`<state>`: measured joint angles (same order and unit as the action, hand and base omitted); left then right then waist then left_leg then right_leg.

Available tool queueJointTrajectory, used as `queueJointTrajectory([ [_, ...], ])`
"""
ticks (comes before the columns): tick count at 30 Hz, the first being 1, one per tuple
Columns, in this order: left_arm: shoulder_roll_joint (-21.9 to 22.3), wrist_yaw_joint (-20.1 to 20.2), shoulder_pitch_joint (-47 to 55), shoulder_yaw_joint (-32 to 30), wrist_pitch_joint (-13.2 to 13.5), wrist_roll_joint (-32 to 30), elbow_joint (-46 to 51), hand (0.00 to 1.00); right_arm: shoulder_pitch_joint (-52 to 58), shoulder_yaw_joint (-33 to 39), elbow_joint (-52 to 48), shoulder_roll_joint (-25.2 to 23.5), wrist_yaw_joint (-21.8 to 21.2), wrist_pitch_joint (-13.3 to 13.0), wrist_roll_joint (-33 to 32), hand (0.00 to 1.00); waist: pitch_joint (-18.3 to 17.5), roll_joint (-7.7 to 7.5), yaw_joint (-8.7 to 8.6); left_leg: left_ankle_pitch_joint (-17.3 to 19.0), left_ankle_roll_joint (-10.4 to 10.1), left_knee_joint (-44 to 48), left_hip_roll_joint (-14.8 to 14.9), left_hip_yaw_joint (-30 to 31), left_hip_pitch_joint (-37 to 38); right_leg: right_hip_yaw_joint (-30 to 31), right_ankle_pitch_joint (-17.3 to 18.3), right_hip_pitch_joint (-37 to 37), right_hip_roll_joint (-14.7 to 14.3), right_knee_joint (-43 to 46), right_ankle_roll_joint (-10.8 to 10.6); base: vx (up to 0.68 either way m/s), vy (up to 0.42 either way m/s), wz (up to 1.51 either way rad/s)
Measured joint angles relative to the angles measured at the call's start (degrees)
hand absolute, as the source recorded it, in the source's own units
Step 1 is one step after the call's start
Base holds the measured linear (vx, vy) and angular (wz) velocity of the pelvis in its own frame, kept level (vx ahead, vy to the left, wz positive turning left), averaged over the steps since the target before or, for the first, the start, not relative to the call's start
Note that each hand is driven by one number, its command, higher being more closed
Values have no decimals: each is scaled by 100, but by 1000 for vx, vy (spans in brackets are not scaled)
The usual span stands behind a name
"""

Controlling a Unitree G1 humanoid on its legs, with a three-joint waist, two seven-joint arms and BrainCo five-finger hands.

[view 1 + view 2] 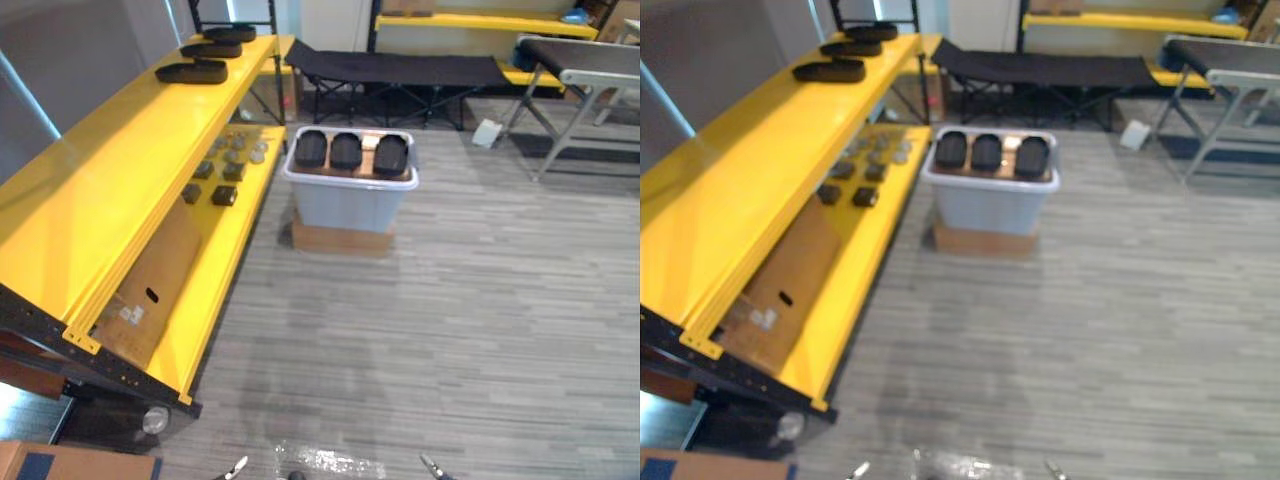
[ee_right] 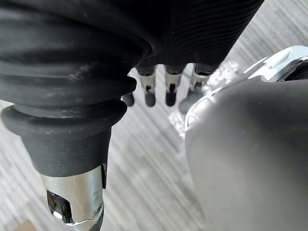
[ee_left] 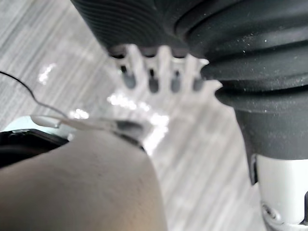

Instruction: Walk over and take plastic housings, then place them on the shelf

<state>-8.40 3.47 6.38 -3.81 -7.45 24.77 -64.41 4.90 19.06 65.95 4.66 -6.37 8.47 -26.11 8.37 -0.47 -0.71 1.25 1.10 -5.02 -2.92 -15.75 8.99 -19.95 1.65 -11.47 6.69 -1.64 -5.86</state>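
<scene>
Housings (image 1: 346, 151) lie in the bin (image 1: 345, 208), well apart from left hand (image 3: 153, 72) and right hand (image 2: 171, 83); fingers seemingly loose, empty.

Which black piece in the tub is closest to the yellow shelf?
The left piece in the tub; the middle one and right one lie farther from the shelf.

Bright, even indoor light from overhead. Pale sheen along the top board of the yellow shelf (image 1: 110, 190); lower board (image 1: 215, 290) shaded beneath it. Hard white glare on the grey floor (image 1: 330, 462) at the near edge, seen again as glinting spots past the left hand (image 3: 153, 67) in the left wrist view. Soft, faint shadows under the black plastic housings (image 1: 192, 72) and beside the white bin (image 1: 345, 210).
</scene>
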Motion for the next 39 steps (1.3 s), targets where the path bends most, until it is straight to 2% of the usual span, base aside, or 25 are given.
queueJointTrajectory([
  [4, 38, -7, 0, 15, 114, 10, -1, 0, -11, 51, -3, 1, 2, -14, 167, 0, 21, 43, -2, -1, 0, -8, 8, -12, 0, -32, 7, 27, 1, 18, -2, -117, 14, -1],
  [11, 26, 5, 1, 50, 115, 12, -2, 0, -11, 52, -2, -6, 3, -64, 216, 0, 54, -20, 1, 12, -4, -15, -44, 57, -16, -69, 35, 37, 49, -15, -5, -66, 39, 3],
  [17, -19, 243, -11, 49, 101, -48, -21, 0, -11, 194, -2, -2, -1, 93, 213, 0, 46, -69, -3, 73, 89, -14, -160, 119, -54, -179, 46, 51, 169, 105, -82, 29, 44, 9],
  [19, -23, 301, -23, 61, 103, -125, -19, 0, -16, 323, -22, -7, 15, 91, 205, 0, 52, -71, -6, 130, 166, -13, -193, 117, -61, -170, 197, 210, 266, 485, -71, 83, 72, -1],
  [20, -33, 337, -21, 64, 102, -215, 18, 0, -17, 345, -39, -50, 25, 76, 158, 0, 66, -95, -6, 189, 184, -13, -218, 122, -61, -122, 349, 395, 330, 916, -77, 119, 70, -14],
  [21, -35, 344, -34, 105, 103, -277, 31, 0, -47, 349, -53, -47, 19, 57, 72, 0, 113, -75, -10, 264, 282, -13, -191, 121, 18, 8, 396, 599, 373, 1413, -94, 108, 51, -16],
  [22, -35, 343, -50, 178, 94, -299, 22, 0, -55, 364, -59, -35, 4, 36, -4, 0, 147, -34, -35, 269, 294, -10, -131, 126, 48, 47, 398, 758, 389, 1824, -87, 148, 54, -4],
  [23, -56, 353, -138, 319, 45, -379, 27, 0, -7, 459, -85, -17, -63, 26, -143, 0, 211, 47, -99, 326, 323, -6, 15, 181, 182, 82, 670, 1050, 334, 2304, 130, 131, 31, 21],
  [24, -119, 379, -195, 429, -26, -526, 24, 0, 95, 478, -77, -119, -181, 26, -321, 0, 243, 78, -148, 377, 294, -7, 145, 275, 280, 108, 830, 1195, 219, 2275, 216, 150, 16, 30],
  [25, -160, 390, -218, 459, -32, -579, 23, 0, 130, 502, -77, -154, -252, 25, -395, 0, 269, 52, -168, 409, 263, -8, 189, 298, 325, 110, 830, 1289, 177, 2239, 218, 169, -8, 20],
  [26, -220, 410, -247, 458, -39, -675, 21, 0, 170, 523, -49, -187, -356, 30, -412, 0, 318, -50, -168, 477, 205, -7, 263, 269, 409, 118, 786, 1528, 103, 2044, 179, 177, -23, 3],
  [27, -252, 411, -273, 438, -64, -719, 21, 0, 257, 569, -28, -236, -405, 29, -390, 0, 339, -101, -166, 537, 83, -5, 324, 247, 466, 119, 635, 1742, 47, 1715, 102, 192, -24, -4],
  [29, -238, 426, -273, 390, -58, -709, 24, 0, 426, 736, -33, -296, -482, 14, -269, 0, 339, -103, -165, 711, -146, 26, 387, 214, 629, 133, 287, 1992, 13, 1342, 91, 266, -30, -2],
  [31, -230, 464, -271, 384, -52, -662, 50, 0, 644, 846, -19, -343, -507, 30, -126, 0, 321, -116, -170, 903, -282, 38, 399, 240, 853, 169, 33, 2140, 19, 1234, 139, 399, -73, 10],
  [33, -222, 452, -267, 379, -24, -656, 179, 0, 707, 948, -4, -392, -515, 47, -109, 0, 317, -131, -171, 1399, -467, 530, 492, 285, 871, 310, -9, 2246, 22, 1491, 261, 470, -165, 17],
  [34, -167, 434, -228, 350, -17, -535, 317, 0, 717, 964, -8, -346, -536, 66, -71, 0, 265, -44, -200, 1842, -671, 1024, 701, 291, 769, 269, 74, 2304, -64, 1834, 385, 573, -271, 14],
  [35, -88, 416, -58, 236, -11, -422, 465, 0, 731, 956, -6, -267, -576, 95, 42, 0, 129, -10, -178, 2091, -995, 1957, 952, 239, 524, 302, 126, 2231, -224, 1875, 524, 487, -240, 15],
  [36, -76, 421, -63, 145, 5, -366, 474, 0, 694, 960, 1, -244, -599, 100, 115, 0, 127, -7, -181, 2130, -1043, 2756, 1106, 271, 228, 290, 71, 2172, -298, 1917, 589, 541, -296, 6],
  [37, 4, 308, -108, 27, 122, -290, 501, 0, 585, 925, -7, -92, -662, 118, 283, 0, 131, 192, -163, 1651, -806, 4927, 1710, 352, -686, 230, 190, 1752, -647, 1592, 727, 433, -243, -5],
  [38, 32, 282, -170, -29, 169, -277, 535, 0, 510, 888, -9, -43, -680, 110, 345, 0, 216, 294, -112, 1474, -729, 5647, 1920, 425, -996, 237, 197, 1560, -763, 1465, 776, 672, -331, -20],
  [39, 36, 286, -326, -55, 187, -261, 521, 0, 277, 899, 25, 105, -696, 81, 484, 0, 402, 363, -22, 1519, -670, 6396, 2031, 456, -1369, 295, 258, 1066, -878, 1261, 871, 475, -168, -23],
])
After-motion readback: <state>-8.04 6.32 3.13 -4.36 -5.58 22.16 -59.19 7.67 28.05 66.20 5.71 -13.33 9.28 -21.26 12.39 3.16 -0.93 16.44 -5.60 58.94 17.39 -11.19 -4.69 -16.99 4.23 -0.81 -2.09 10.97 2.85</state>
